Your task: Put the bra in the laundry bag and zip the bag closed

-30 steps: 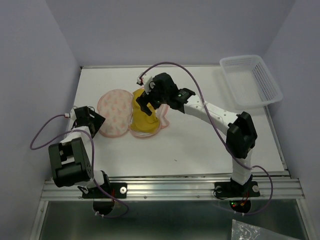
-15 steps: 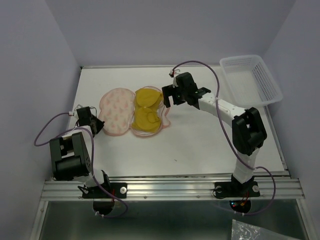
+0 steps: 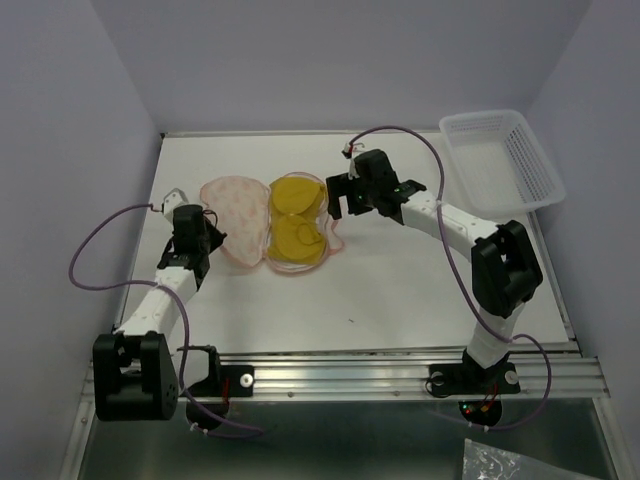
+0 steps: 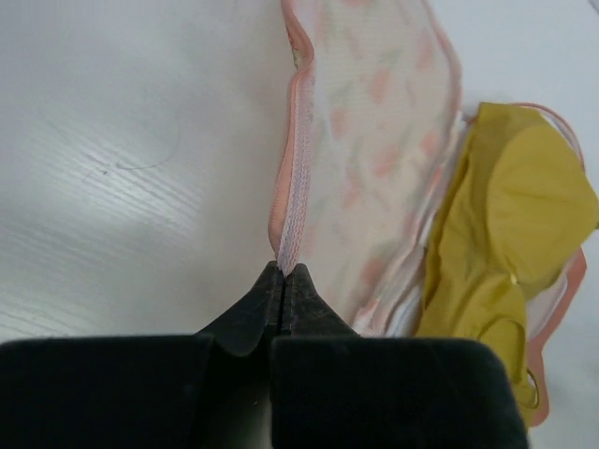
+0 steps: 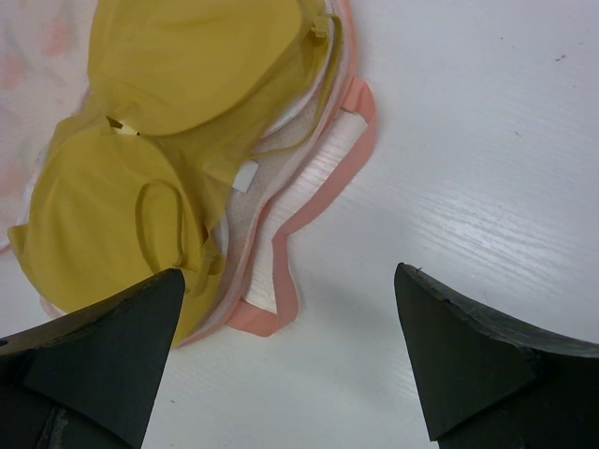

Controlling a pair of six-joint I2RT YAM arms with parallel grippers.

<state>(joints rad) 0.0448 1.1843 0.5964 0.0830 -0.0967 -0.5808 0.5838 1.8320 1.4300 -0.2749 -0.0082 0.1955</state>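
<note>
The laundry bag lies open on the table, its patterned lid half spread to the left. The mustard-yellow bra rests in the right half. My left gripper is shut on the pink zip edging of the lid's near-left rim, the tips pinching it. In that wrist view the lid and bra lie beyond. My right gripper hangs open just right of the bag, with nothing between its fingers. Its wrist view looks down on the bra and the bag's pink loop.
A white plastic lattice basket stands at the back right corner, partly over the table edge. Purple-grey walls close in the table on the left, back and right. White tabletop lies between the bag and the arm bases.
My left gripper reached to the lid's rim and shut on its edging. My right gripper moved lower and drew back from the bra to the right, staying open.
</note>
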